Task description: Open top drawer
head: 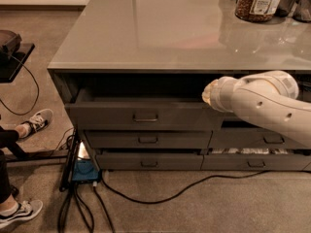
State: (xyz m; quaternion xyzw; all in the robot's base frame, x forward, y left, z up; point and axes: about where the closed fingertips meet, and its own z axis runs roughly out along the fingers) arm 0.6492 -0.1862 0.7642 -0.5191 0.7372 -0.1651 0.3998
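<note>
The top drawer (107,116) is a wide dark grey drawer with a tall flat front and a small bar handle (145,116). It stands pulled partly out from under the counter, with a dark gap above its front. My gripper (209,94) is the tan tip of the white arm (262,103). It sits at the drawer's right end, level with the top edge of the front and just under the counter lip. The arm hides the drawer's right end.
The grey counter (146,28) carries a jar of brown food (257,1) at the back right. Shorter drawers (148,140) lie below. A black cable (160,193) and a blue device (83,170) lie on the carpet. A person's shoes (34,123) are at left.
</note>
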